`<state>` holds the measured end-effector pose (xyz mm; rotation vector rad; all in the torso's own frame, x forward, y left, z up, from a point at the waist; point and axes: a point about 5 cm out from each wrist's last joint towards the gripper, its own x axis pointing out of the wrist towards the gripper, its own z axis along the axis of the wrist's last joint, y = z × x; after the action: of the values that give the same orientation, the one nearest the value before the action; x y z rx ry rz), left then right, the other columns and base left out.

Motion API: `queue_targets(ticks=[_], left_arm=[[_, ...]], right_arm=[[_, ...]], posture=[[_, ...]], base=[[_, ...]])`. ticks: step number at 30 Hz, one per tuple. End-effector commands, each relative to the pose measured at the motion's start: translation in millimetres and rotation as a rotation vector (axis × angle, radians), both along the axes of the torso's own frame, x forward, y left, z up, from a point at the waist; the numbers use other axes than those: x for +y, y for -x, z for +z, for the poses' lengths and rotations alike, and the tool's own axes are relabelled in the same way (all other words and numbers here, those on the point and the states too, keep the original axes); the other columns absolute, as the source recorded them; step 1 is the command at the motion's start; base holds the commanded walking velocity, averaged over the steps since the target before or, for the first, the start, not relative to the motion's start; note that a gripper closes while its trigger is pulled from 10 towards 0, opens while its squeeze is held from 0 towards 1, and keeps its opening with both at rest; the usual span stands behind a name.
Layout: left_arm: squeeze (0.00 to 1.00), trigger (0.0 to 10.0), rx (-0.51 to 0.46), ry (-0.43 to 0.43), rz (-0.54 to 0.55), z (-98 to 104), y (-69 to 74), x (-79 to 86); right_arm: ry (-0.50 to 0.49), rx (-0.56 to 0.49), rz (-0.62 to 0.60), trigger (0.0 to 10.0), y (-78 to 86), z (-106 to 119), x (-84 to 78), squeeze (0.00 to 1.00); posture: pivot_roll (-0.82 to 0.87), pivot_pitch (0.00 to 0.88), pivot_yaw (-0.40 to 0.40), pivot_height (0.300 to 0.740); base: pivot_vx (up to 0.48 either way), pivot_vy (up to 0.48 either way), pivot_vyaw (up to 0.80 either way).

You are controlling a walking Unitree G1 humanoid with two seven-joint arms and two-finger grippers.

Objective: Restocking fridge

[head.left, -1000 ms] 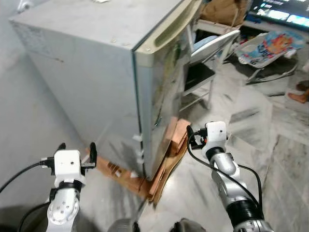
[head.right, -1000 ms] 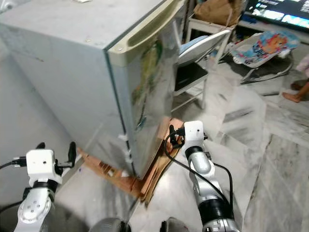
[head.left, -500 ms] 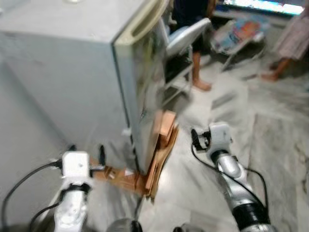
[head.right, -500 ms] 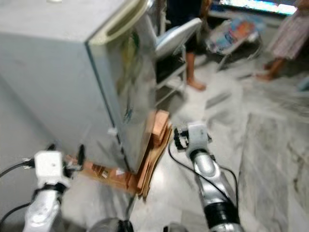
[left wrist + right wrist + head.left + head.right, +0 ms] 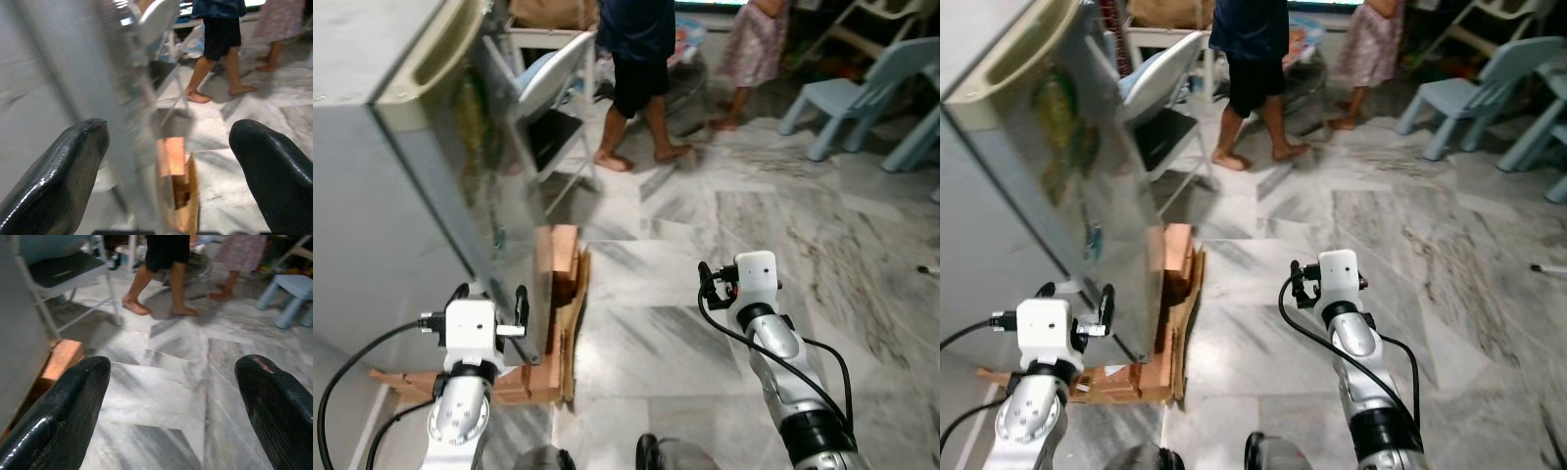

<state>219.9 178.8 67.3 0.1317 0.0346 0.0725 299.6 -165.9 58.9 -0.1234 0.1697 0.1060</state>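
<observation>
The fridge (image 5: 421, 166) stands on the robot's left, a grey box with a cream top edge and handle, its door shut and its corner turned toward the camera; it rests on flattened cardboard (image 5: 558, 294) that sticks out from under its base. Nothing to stock it with can be seen: no food or bottles lie near the fridge, and both claws are empty. The left claw (image 5: 491, 297) is raised just beside the fridge's near corner, well above the cardboard, with its two black fingers (image 5: 63, 171) spread wide; the right claw (image 5: 717, 279) hangs over the marble floor (image 5: 705, 235), well apart from the fridge, its fingers (image 5: 63, 411) likewise spread. Beyond the fridge stands a white chair (image 5: 548, 108), and past it two people (image 5: 641, 59) stand barefoot on the floor, with pale blue small chairs (image 5: 867, 88) farther off. The step in hand looks like the approach, getting into place at the fridge rather than loading it. The next move probably calls for facing the door squarely, reaching the handle at the top edge, and keeping clear of the people nearby.
</observation>
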Motion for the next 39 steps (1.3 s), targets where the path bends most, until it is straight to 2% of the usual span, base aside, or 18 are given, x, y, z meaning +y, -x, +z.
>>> queue_targets(ticks=[1, 7, 18, 22, 24, 26, 29, 33, 39], left_arm=[[0.00, 10.0, 0.006, -0.014, 0.000, -2, -2.1, 0.9], [0.00, 10.0, -0.001, -0.045, 0.080, -3, -14.2, 14.0], [0.00, 10.0, 0.036, -0.017, 0.222, -12, -13.5, 25.3], [0.00, 10.0, 0.039, 0.013, 0.220, -12, -20.0, 25.0], [0.00, 10.0, 0.035, 0.021, 0.197, -11, -31.2, 20.6], [0.00, 10.0, 0.033, 0.019, 0.191, -10, -34.9, 19.1], [0.00, 10.0, 0.028, 0.010, 0.192, -8, -48.2, 18.7], [0.00, 10.0, 0.035, -0.012, 0.217, -9, -55.3, 23.7], [0.00, 10.0, 0.052, -0.018, 0.238, -12, -54.2, 27.5]], right_arm=[[0.006, -0.005, 0.011, 10.0, -0.3, 1, 0.6, 0.00], [0.010, 0.005, 0.037, 10.0, 2.4, -1, 4.0, 0.00], [0.012, 0.025, 0.034, 10.0, 12.7, -6, -0.4, 0.00], [0.016, 0.036, 0.041, 10.0, 14.4, -8, 0.2, 0.00], [0.010, 0.054, 0.061, 10.0, 15.2, -10, 2.0, 0.00], [0.009, 0.061, 0.069, 10.0, 15.6, -11, 2.9, 0.00], [-0.005, 0.078, 0.103, 10.0, 18.6, -13, 6.8, 0.00], [-0.008, 0.079, 0.106, 10.0, 20.7, -13, 7.7, 0.00], [-0.024, 0.082, 0.088, 10.0, 20.3, -13, 7.3, 0.00]], posture=[[0.02, 0.069, -0.014, 0.740], [0.01, 0.075, -0.010, 0.740], [-0.02, 0.096, 0.004, 0.740], [-0.02, 0.096, 0.003, 0.740], [-0.02, 0.097, -0.004, 0.740], [-0.02, 0.097, -0.004, 0.740], [-0.03, 0.096, -0.004, 0.740], [-0.04, 0.094, 0.002, 0.740], [-0.04, 0.094, 0.006, 0.740]], base=[[0.000, 0.000, -0.57], [0.000, 0.000, -0.07], [0.000, 0.000, 0.00], [0.000, 0.000, 0.00], [0.000, 0.000, 0.00], [0.000, 0.000, 0.00], [0.000, 0.000, 0.00], [0.000, 0.000, 0.00], [0.000, 0.000, 0.00]])
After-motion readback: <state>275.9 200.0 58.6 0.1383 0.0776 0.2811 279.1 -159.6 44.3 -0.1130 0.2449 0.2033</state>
